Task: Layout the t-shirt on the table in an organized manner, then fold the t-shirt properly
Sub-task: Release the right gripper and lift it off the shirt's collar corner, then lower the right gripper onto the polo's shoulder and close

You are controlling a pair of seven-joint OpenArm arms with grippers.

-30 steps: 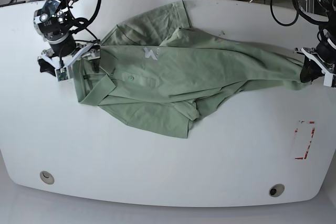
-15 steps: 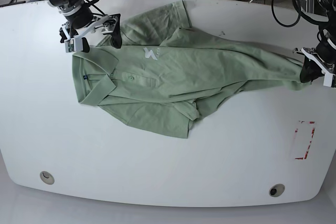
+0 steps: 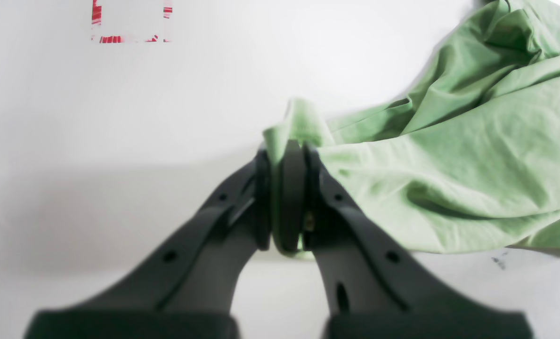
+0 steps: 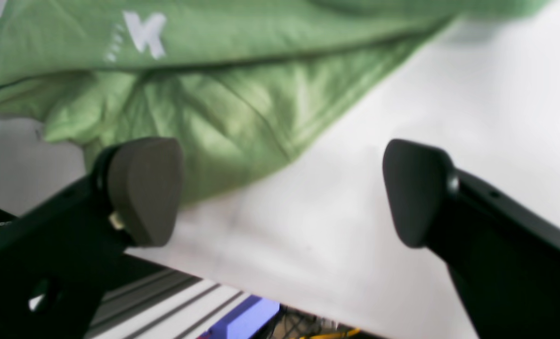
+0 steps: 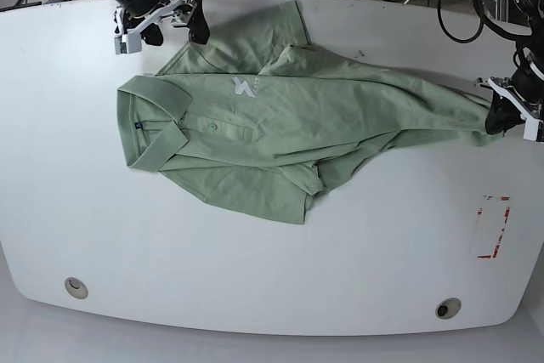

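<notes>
Sage-green knit polo shirt, the t-shirt (image 5: 289,125), lies spread across the upper middle of the white table (image 5: 255,278), collar end toward the base view's left, hem end drawn out toward the right. Fold-down collar (image 5: 153,129) lies flat with the button placket beside it; a small dark label shows inside the neck. White chest logo (image 5: 243,87) faces up. One short sleeve (image 5: 276,27) points to the far table edge; the other sleeve (image 5: 255,189) lies toward the near edge, partly doubled under a bunched fold. Fabric is creased along the body.

Left gripper (image 5: 497,116), at the base view's right edge: jaws pressed together on a pinch of the shirt's hem corner. In the left wrist view the dark fingers (image 3: 284,197) clamp a tuft of green cloth that stands up above their tips, the rest of the cloth trailing away over the table.

Right gripper (image 5: 161,23), at the far left corner of the table: jaws spread wide, holding nothing, poised above the table just beyond the upper sleeve. In the right wrist view its two pads (image 4: 143,188) stand well apart, with green fabric behind one of them and bare tabletop between.

Red tape rectangle (image 5: 491,225) is on the table's right side, apart from the shirt. Two round cable holes (image 5: 76,286) sit near the front edge. No containers are in view.
</notes>
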